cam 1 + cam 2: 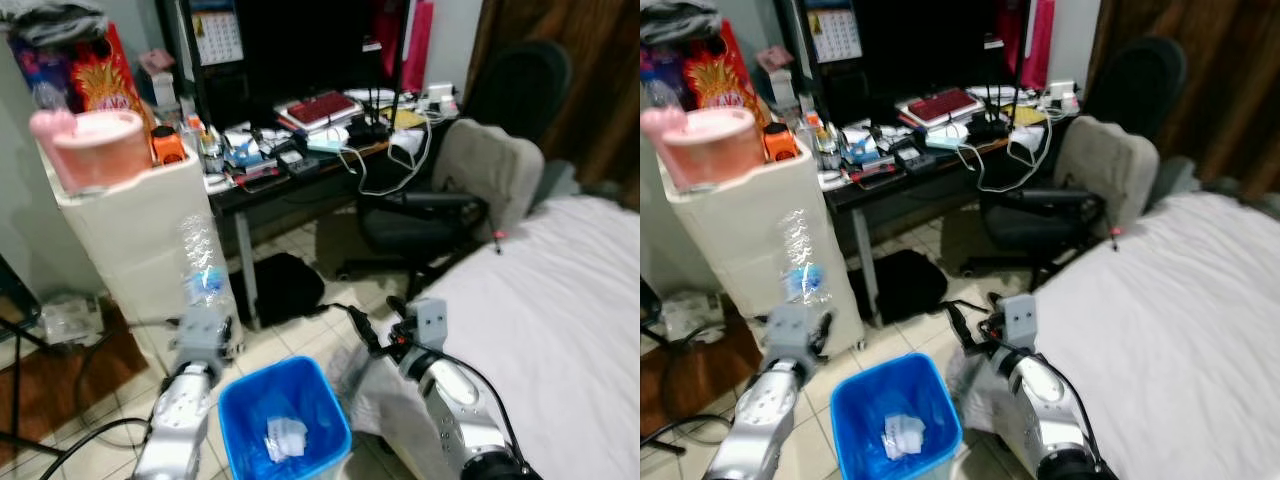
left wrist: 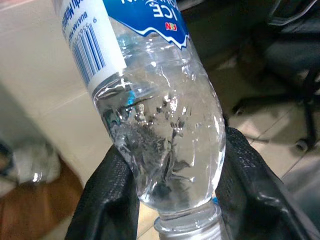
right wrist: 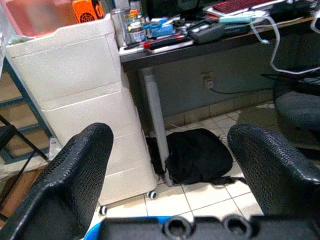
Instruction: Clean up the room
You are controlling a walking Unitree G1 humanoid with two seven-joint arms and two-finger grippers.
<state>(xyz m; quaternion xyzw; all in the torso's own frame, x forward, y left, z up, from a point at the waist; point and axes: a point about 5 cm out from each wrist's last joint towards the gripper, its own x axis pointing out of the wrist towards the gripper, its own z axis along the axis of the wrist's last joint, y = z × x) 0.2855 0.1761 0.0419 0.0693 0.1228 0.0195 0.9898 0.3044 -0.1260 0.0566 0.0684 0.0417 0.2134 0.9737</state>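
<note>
Open tile floor btwn white drawer unit (image 1: 150, 240) and bed (image 1: 560, 330). Blue bin (image 1: 285, 415) sits low center, top open. Black bag (image 1: 285, 285) under desk (image 1: 300, 175); office chair (image 1: 450, 200) blocks desk's right side.

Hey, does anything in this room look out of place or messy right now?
A black bag lies slumped on the floor under the cluttered desk, and white cables dangle off its edge. The left gripper holds an empty bottle.

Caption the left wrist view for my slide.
Left claw grips an upside-down clear water bottle near its cap, tiled floor behind.
</note>
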